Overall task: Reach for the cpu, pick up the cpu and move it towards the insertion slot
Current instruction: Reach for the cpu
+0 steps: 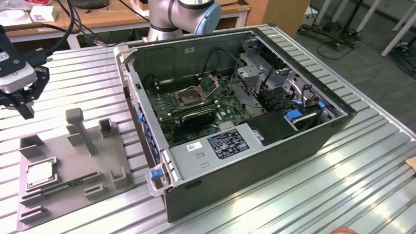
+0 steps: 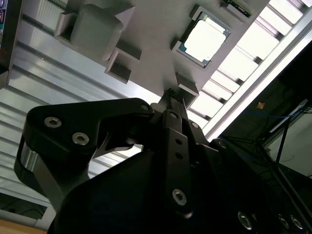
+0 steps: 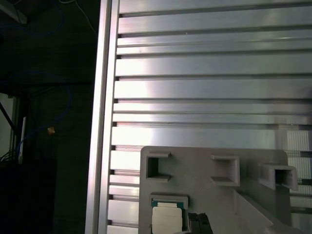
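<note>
Exterior view: gripper [image 1: 19,107] apart from cpu [image 1: 39,174], grey block [image 1: 31,141] perhaps between.

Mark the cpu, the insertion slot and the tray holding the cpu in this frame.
cpu [image 1: 40,174]: exterior view, middle of its metal top.
insertion slot [image 1: 190,98]: exterior view, dark centre of the socket.
tray [image 1: 65,165]: exterior view, bare grey base.

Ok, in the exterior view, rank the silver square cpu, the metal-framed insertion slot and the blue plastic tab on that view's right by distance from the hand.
1. The cpu, on the grey fixture by the hand.
2. The insertion slot, on the green board mid-case.
3. The blue plastic tab, beyond it, farthest.
</note>
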### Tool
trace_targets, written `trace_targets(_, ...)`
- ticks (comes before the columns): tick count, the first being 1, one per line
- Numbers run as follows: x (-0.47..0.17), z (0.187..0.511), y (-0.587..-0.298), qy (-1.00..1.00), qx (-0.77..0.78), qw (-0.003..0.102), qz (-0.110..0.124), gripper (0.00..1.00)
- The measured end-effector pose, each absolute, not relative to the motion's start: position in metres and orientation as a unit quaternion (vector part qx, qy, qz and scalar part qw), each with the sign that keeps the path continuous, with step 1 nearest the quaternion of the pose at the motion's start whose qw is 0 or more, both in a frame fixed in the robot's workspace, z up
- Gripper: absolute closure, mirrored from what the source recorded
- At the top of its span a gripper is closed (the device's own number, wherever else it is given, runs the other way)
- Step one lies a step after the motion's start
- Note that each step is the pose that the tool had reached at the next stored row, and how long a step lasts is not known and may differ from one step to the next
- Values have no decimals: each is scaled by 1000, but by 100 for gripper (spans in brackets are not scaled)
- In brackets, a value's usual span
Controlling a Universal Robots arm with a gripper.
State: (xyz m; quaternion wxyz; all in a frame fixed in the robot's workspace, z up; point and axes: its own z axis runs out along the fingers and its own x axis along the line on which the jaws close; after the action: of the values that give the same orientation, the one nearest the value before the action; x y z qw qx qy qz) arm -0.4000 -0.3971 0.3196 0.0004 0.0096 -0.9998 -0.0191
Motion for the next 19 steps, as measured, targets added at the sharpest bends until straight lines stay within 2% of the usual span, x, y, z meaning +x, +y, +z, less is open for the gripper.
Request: trace_targets(19, -400, 302, -397, -1000, 10, 1, -19, 90)
